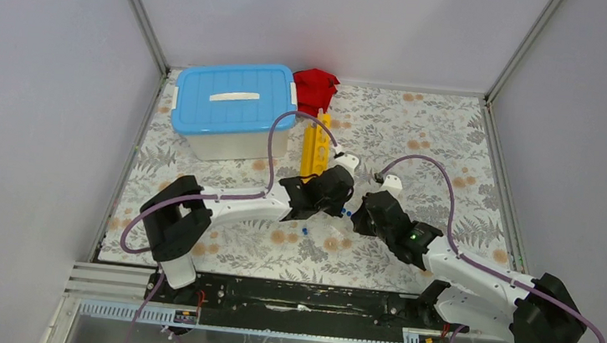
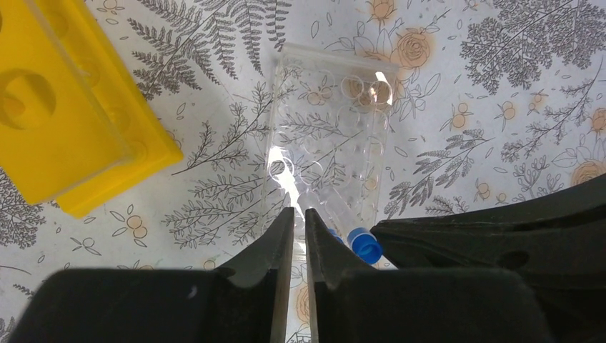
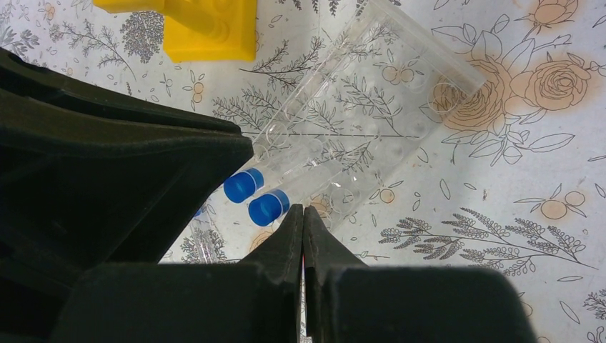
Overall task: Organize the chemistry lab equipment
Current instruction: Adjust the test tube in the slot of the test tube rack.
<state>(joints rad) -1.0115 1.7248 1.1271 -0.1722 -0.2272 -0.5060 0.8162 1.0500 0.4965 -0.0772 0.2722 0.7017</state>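
The left gripper point(image 2: 299, 212) is hovering nearly closed at the clear tube holder point(image 2: 336, 136), its grip impossible to tell, while the right gripper point(image 3: 303, 209) is sitting closed and empty beside blue-capped tubes point(image 3: 268, 207).

Centre of the bench point(image 1: 446, 135) is obstructed: the left arm point(image 1: 238, 203) and right arm point(image 1: 459, 266) converge over the clear tube holder point(image 2: 329, 136), with no passable gap between them. The far left is occupied by the white blue-lidded tub point(image 1: 235, 110), with the yellow holed rack point(image 1: 314, 147) just beside it. The far-right and near-left bench areas are open.
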